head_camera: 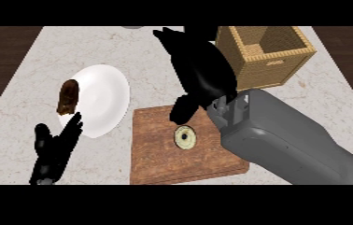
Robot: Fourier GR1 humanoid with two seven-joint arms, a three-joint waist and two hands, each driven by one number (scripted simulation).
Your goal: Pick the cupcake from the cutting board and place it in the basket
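The right hand [200,70] hangs over the counter [138,46] above the far edge of the cutting board [158,158], its fingers stretched toward eleven o'clock and slack, holding nothing, the thumb pointing down toward six. The cupcake [185,137] sits on the board at about six o'clock from that hand, just below the thumb tip and apart from it, seen from above as a pale round top. The grey forearm covers the board's right side at four o'clock. The wicker basket [276,65] stands at two o'clock from the hand, just beside it, its open mouth upward. At nine o'clock lies a white plate [110,93] bearing a brown piece of food [67,97] on its left part. The left hand [55,147] rests at eight o'clock near the lower left, fingers straight and up, overlapping the plate's near rim. Bare counter shows between plate and board and along the far edge.
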